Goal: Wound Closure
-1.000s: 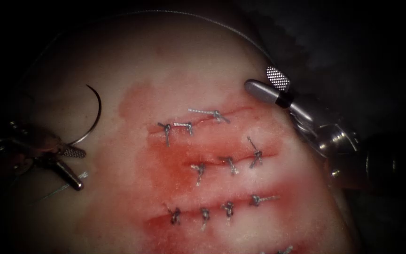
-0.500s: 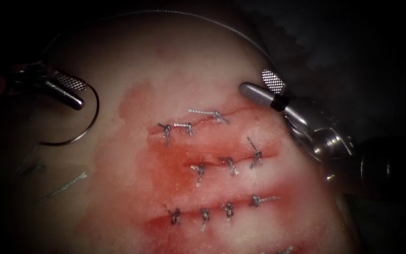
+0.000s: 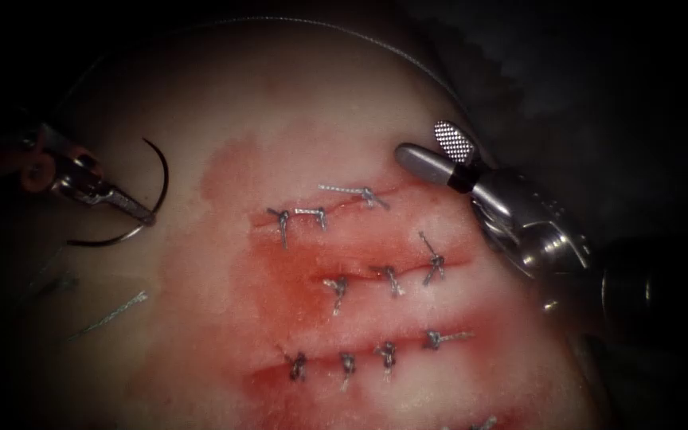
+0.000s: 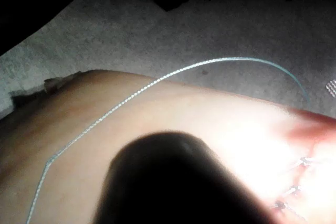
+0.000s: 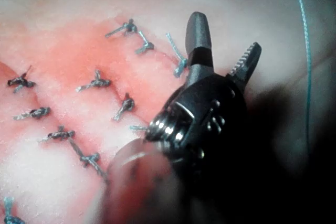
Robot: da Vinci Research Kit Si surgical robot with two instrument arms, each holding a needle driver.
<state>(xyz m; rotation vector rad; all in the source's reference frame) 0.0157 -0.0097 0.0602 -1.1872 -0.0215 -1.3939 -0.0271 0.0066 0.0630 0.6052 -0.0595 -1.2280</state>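
Needle [image 3: 133,209] lies on the tissue [image 3: 296,103] left of the stitched cuts, my left end effector [image 3: 146,216] clamped near mid-curve, right end effector [image 3: 431,150] apart, empty; I'd grip squarely.

Plenty of bare pale tissue [image 3: 296,103] up top between the two tools. On the left, the left gripper [image 3: 141,213] clamps the dark curved steel needle [image 3: 149,203], which lies on the surface. The right gripper [image 3: 428,151], spread wide, crowds the top stitched cut [image 3: 344,203]. The thin grey braided thread [image 3: 320,25] loops along the far edge.
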